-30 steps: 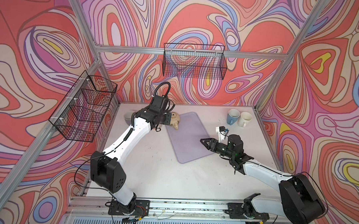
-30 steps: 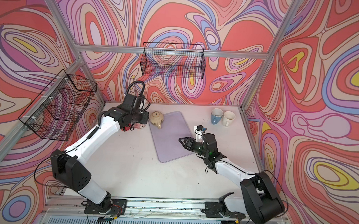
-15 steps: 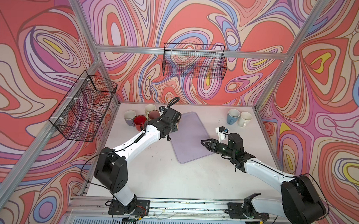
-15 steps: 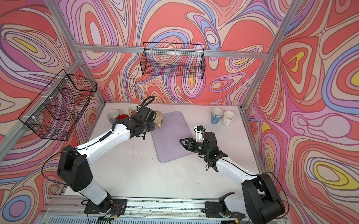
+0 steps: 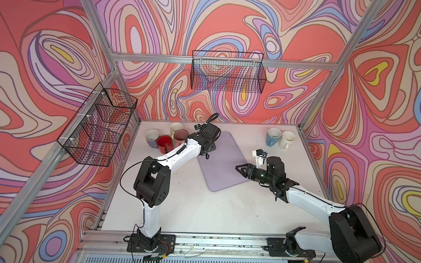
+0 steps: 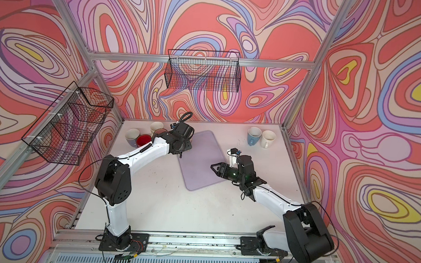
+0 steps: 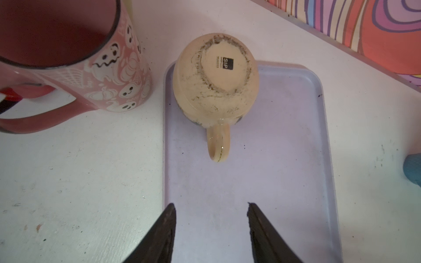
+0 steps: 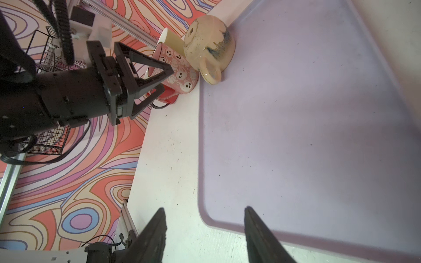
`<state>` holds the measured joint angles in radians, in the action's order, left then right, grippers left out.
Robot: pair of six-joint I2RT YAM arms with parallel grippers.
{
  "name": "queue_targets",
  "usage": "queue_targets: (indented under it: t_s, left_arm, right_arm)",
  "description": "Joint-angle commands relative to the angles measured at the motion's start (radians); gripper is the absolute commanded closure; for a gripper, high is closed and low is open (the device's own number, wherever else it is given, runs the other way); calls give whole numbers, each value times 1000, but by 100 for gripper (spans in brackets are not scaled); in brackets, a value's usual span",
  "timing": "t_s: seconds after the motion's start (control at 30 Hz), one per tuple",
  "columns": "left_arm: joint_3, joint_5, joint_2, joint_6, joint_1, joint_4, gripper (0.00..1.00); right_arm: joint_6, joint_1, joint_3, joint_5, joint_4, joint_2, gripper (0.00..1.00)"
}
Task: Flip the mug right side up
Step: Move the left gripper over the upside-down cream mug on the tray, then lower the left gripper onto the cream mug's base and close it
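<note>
1. The left arm [image 5: 179, 155] is seen in both top views rising from the front rail to a raised elbow. From there its white forearm is stretched toward the far left corner of the lavender tray [image 5: 225, 167], where the wrist is bent downward.
2. The left gripper [image 7: 210, 205] is held just above the tray, aimed at the cream mug [image 7: 215, 77]. Its jaws are set moderately apart and nothing is held between them.
3. The cream mug is seen upside down in the tray's far left corner, its stained base facing up. Its handle is turned toward the gap between the left jaws, and no contact is made. In the top views it is hidden by the left wrist.
4. A pink ghost-printed mug [image 7: 114, 75] stands upright on the table [image 5: 201, 205], just beside the tray edge and close to the cream mug.
5. The right arm [image 5: 309, 200] is kept low, its forearm reaching from the right side toward the middle.
6. The right gripper [image 5: 239, 169] is pointed leftward at the tray's right edge, well apart from the cream mug. Its jaws are likewise parted and empty.
7. A blue mug [image 5: 272, 137] and a white mug [image 5: 287, 139] are set upright at the far right.
</note>
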<state>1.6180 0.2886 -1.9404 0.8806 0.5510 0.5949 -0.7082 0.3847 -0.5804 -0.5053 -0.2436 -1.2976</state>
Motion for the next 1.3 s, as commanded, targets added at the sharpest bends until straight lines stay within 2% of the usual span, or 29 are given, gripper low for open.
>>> queue_targets:
  t_s: [0.0,0.4,0.67,0.9,1.27]
  left_arm:
    - [51,20,-51,22,4,40,46]
    - [219,-22,-256,-4,-16,83,47]
    - [279,-42,-325,-60,-42,98,47]
    - [307,-90,-371,-71,-68,109,48]
    - [362,-107,-423,-103,-75,129,51]
  right_arm:
    - [18,-5,-14,8,18,19,44]
    - [24,-8,-12,13,35,24,44]
    - [24,-13,-11,10,23,1,44]
    - [25,-12,-25,7,17,-23,44]
    - [16,-13,-21,5,-13,-48,44]
